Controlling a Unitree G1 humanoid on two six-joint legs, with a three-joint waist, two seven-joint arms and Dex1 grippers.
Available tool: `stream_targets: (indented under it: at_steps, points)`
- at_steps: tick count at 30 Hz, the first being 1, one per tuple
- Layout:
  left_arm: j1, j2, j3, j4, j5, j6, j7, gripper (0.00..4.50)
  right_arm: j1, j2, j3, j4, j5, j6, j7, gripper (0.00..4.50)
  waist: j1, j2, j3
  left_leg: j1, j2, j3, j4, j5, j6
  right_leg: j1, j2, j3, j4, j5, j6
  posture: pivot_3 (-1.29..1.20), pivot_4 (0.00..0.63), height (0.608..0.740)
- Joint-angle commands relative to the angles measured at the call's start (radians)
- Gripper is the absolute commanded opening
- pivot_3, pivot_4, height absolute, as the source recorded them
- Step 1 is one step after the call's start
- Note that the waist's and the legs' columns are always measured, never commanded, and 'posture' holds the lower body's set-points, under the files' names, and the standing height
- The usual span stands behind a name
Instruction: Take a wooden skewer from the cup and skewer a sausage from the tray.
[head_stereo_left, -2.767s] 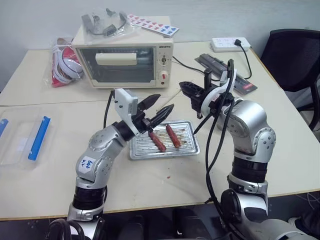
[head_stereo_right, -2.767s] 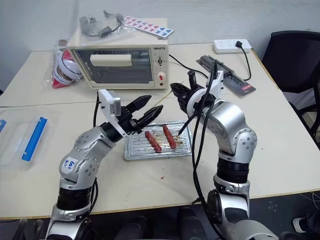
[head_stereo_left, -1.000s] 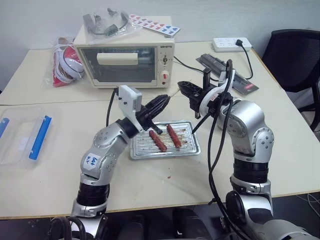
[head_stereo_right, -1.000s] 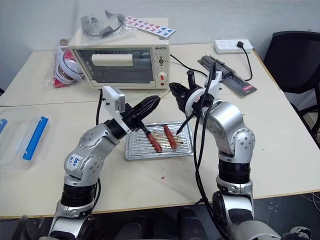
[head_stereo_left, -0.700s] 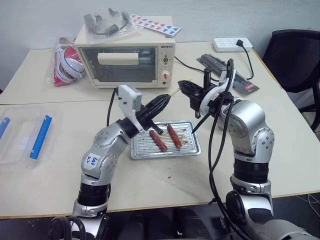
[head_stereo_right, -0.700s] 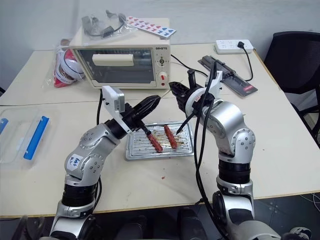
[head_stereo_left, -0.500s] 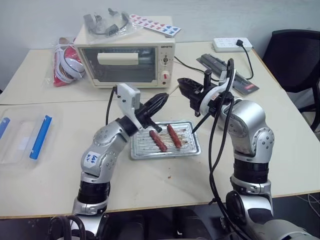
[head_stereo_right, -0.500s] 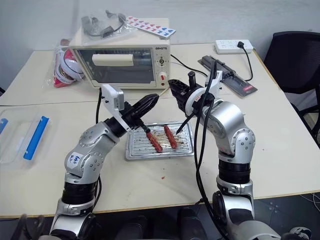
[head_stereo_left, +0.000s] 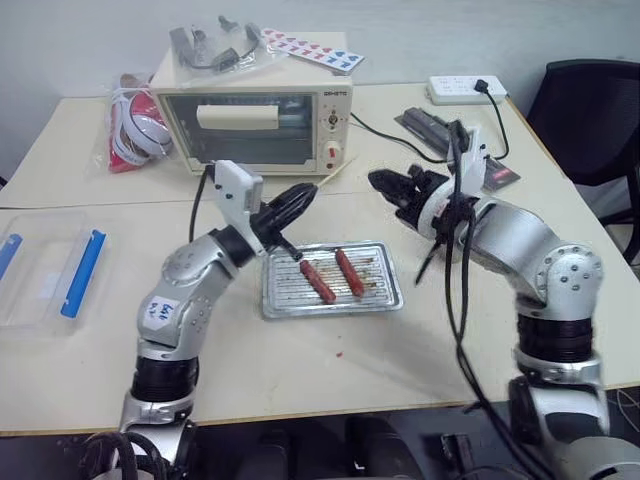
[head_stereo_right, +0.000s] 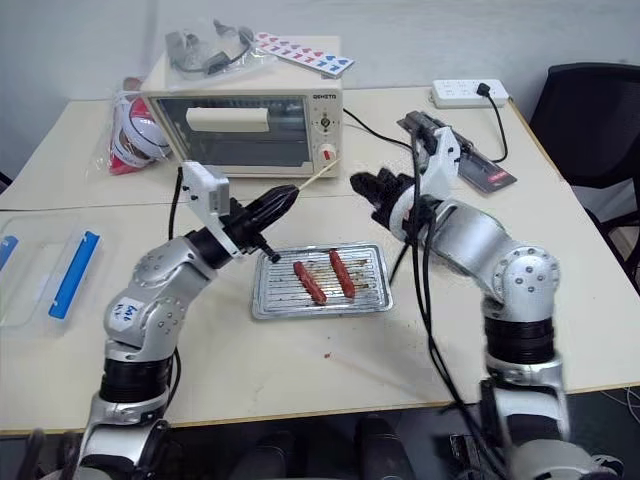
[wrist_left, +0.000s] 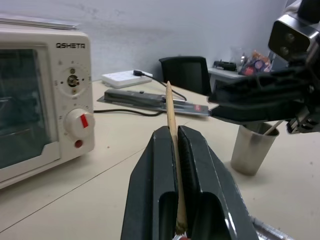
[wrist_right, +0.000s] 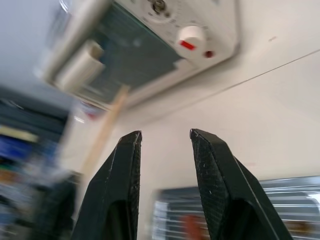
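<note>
My left gripper (head_stereo_left: 303, 191) is shut on a wooden skewer (head_stereo_left: 331, 174), which juts up and to the right past its fingertips, seen close up as the skewer (wrist_left: 171, 120). It hovers above the tray's back left corner. My right gripper (head_stereo_left: 379, 181) is open with nothing between its fingers (wrist_right: 127, 160), a short way to the right of the skewer's tip. Two reddish-brown sausages (head_stereo_left: 318, 282) (head_stereo_left: 349, 272) lie side by side on the silvery ribbed tray (head_stereo_left: 378, 292). The cup (wrist_left: 252, 148), with a stick in it, stands beyond my right gripper in the left wrist view.
A cream toaster oven (head_stereo_left: 250, 125) stands at the back of the table with a red and white bag (head_stereo_left: 130, 130) to its left. At the far left lies a clear plastic box with blue clips (head_stereo_left: 45, 270). Back right are a power strip (head_stereo_left: 460, 88) and a black chair (head_stereo_left: 590, 110).
My right gripper has opened, rolled and drawn back to the right, away from the skewer. My left gripper has carried the skewer a little to the left.
</note>
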Motion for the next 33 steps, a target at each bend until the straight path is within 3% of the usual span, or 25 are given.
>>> stream_targets:
  at_steps: [1,4,7,12,21,33]
  points:
    - [0.063,0.172,0.077,-0.072,-0.054,0.047,-0.147,0.00,0.020,-0.120,0.166,-0.157,-0.273,0.128,0.207,1.61,-0.005,0.000,0.000,0.000,0.000,0.000,0.000,0.000,0.000,0.000,0.000,0.000,0.000,0.000,0.000,0.00,0.150,0.740]
    - [0.121,0.313,0.103,-0.109,-0.097,0.087,-0.258,0.00,0.052,-0.147,0.252,-0.208,-0.429,0.138,0.323,1.61,-0.004,0.000,0.000,0.000,0.003,0.000,-0.002,0.000,-0.001,-0.001,0.003,0.000,-0.001,0.000,0.000,0.00,0.150,0.740]
    - [0.161,0.432,0.146,-0.138,-0.144,0.118,-0.371,0.00,0.073,-0.100,0.283,-0.212,-0.509,0.143,0.375,1.61,0.009,-0.001,0.000,-0.001,0.002,0.000,-0.001,0.000,-0.001,-0.001,0.002,0.000,-0.006,0.000,0.000,0.00,0.150,0.740]
    - [0.183,0.567,0.187,-0.118,-0.171,0.121,-0.492,0.00,0.066,-0.041,0.336,-0.211,-0.636,0.185,0.452,1.61,0.027,-0.001,0.000,-0.001,0.001,-0.001,0.000,0.000,-0.001,-0.001,0.000,0.000,-0.007,0.001,-0.001,0.00,0.150,0.740]
    - [0.131,0.562,0.161,-0.096,-0.160,0.124,-0.484,0.00,0.072,0.011,0.324,-0.188,-0.839,0.214,0.546,1.61,0.022,-0.001,0.000,-0.001,0.000,-0.002,0.000,0.000,0.000,-0.001,0.000,-0.001,-0.006,0.001,-0.001,0.00,0.150,0.740]
    - [0.088,0.541,0.125,-0.064,-0.149,0.114,-0.479,0.00,0.109,0.099,0.253,-0.192,-0.957,0.264,0.603,1.61,0.020,-0.001,0.000,-0.001,0.000,-0.002,-0.001,0.000,0.000,-0.001,0.001,-0.001,-0.004,0.001,-0.001,0.00,0.150,0.740]
